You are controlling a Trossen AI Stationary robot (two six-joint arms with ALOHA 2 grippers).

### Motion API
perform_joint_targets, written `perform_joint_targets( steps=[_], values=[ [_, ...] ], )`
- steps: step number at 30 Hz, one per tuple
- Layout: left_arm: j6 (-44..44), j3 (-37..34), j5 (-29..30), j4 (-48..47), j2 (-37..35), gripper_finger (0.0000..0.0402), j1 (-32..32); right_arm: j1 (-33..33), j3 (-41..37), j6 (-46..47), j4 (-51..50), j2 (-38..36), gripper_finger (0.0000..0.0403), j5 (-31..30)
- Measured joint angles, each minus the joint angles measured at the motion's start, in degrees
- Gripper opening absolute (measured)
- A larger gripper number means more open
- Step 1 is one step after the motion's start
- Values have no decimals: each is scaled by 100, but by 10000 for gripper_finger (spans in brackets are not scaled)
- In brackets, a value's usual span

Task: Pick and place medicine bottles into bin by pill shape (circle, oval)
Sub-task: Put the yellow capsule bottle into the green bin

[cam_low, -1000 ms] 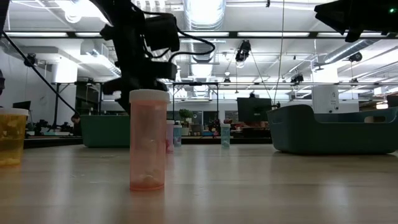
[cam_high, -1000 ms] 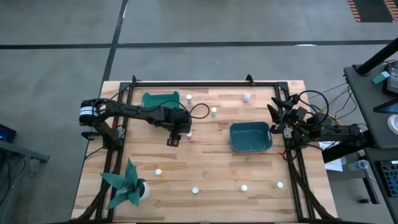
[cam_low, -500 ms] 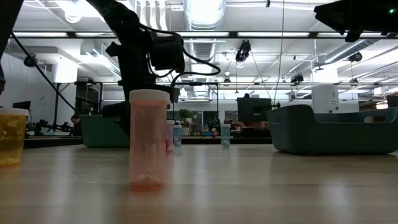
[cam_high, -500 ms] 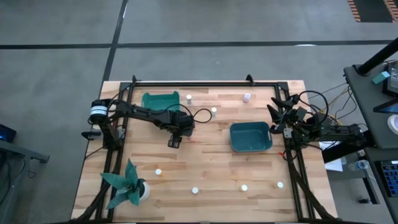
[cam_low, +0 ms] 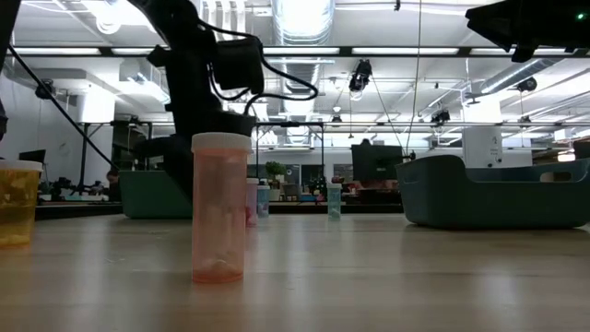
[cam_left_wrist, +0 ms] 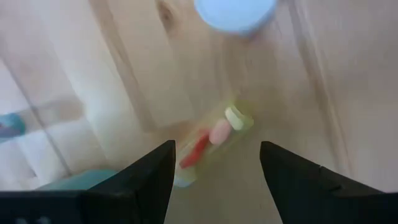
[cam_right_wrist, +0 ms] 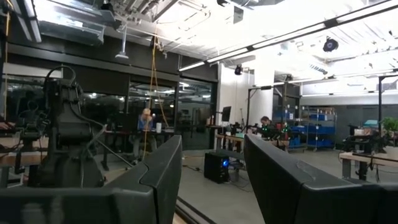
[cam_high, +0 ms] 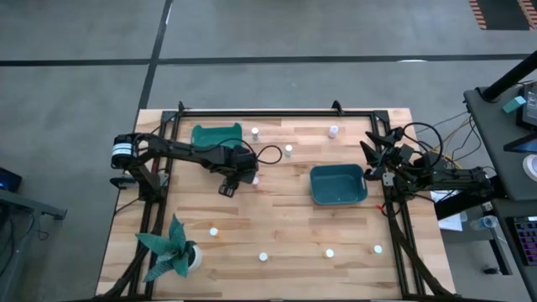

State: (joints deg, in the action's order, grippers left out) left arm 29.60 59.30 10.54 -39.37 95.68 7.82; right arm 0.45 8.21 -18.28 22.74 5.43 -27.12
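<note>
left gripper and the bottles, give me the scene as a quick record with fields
left gripper: open, fingers apart, over the wood table just in front of the left teal tray
bottle under it: lying on its side between the fingers, pills visible inside, not gripped
second bottle: upright, pale cap, beyond the lying one
right gripper: open, parked above the table's right side, facing the room
right teal tray: right of centre; looks empty
front row: four bottles, from one near the paper plant
</note>
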Motion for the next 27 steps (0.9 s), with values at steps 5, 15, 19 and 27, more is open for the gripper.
perform_joint_targets(
  steps=[5, 15, 19, 27],
  values=[
    [131, -64, -118, 101, 76, 218, 21, 0, 0, 4, 3, 0, 164, -6],
    [381, -86, -143, 285, 505, 215, 19, 0, 0, 6, 4, 0, 164, -3],
    [307, -100, -149, 272, 463, 186, 17, 0, 0, 4, 2, 0, 164, -3],
    [40, -106, -122, 280, 416, 88, -13, 0, 0, -29, 2, 0, 164, -3]
  ],
)
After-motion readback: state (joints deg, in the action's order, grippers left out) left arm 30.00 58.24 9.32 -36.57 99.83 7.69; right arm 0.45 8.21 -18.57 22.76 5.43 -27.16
